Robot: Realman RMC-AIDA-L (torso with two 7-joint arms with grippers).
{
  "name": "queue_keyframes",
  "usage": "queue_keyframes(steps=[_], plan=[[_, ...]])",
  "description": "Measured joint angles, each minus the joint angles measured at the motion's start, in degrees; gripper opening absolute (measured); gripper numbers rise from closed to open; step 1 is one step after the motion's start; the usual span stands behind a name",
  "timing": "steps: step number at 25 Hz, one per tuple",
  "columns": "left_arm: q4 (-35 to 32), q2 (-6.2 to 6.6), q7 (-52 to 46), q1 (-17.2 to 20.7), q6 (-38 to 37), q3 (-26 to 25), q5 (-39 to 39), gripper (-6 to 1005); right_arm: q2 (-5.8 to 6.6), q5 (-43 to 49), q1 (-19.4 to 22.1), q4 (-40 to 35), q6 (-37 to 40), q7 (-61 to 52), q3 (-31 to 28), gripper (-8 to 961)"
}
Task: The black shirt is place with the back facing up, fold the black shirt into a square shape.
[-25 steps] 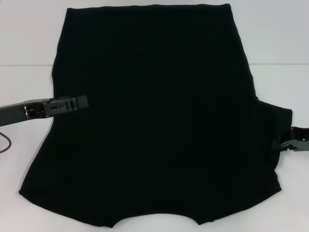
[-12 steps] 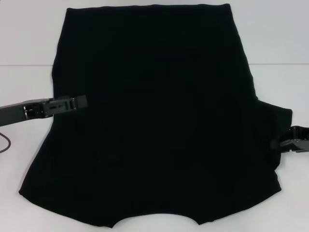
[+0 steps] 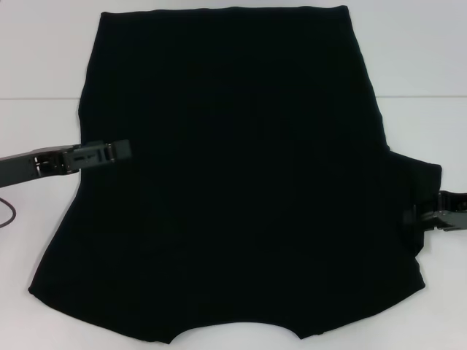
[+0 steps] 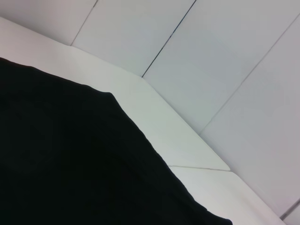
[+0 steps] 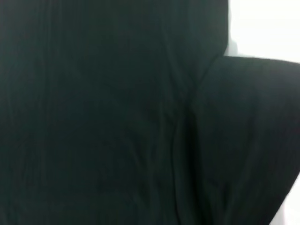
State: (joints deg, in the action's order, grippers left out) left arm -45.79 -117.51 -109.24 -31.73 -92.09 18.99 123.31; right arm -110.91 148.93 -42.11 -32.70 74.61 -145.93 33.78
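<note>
While the black shirt [image 3: 233, 175] lies spread flat across the white table [image 3: 36, 65], it fills most of the head view, with its straight hem at the far end and the curved neck opening at the near edge. No lettering is seen on the upward side. One short sleeve is folded in on the robot's left, so that edge runs as a slant; on the right the other sleeve still sticks out past the body of the shirt.

The left gripper [image 3: 120, 150] is held high over the shirt's left edge, its arm reaching in from the side — the tip is seen over the fabric, but whether its jaws are spread or pressed together cannot be told. The right gripper [image 3: 417, 216] is placed at the right sleeve, just at the cloth's edge; the state of its jaws cannot be told either.

From the left wrist, the shirt's edge is seen against the table and a pale panelled wall [image 4: 225, 56]. From the right wrist, little but dark fabric is shown — a fold line where the sleeve meets the body.
</note>
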Motion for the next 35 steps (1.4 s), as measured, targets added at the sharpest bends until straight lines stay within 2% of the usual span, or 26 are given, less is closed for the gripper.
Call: queue_keyframes(steps=[2,5,12,16,24,35], plan=[[0.0,0.00,0.0,0.0,0.3,0.0,0.0,914,0.00,0.0,0.0,0.0,0.0,0.0,0.4,432],[0.0,0.00,0.0,0.0,0.3,0.0,-0.3,914,-0.17,0.0,0.2,-0.1,0.1,0.4,0.9,262],[0.2,0.00,0.0,0.0,0.3,0.0,-0.7,914,-0.44,0.0,-0.1,-0.5,0.3,0.8,1.8,114],[0.3,0.03,0.0,0.1,0.2,0.0,-0.7,914,0.33,0.0,0.7,-2.0,-0.6,-0.1,1.3,30],[0.4,0.09,-0.1,0.6,-0.4,0.0,-2.2,914,3.85,-0.4,1.6,-3.6,-2.3,-1.7,-1.7,15],[0.5,0.14,-0.1,0.8,-0.5,0.0,-3.7,913,4.83,-3.3,-1.4,-3.6,-0.7,-1.1,-1.2,17]])
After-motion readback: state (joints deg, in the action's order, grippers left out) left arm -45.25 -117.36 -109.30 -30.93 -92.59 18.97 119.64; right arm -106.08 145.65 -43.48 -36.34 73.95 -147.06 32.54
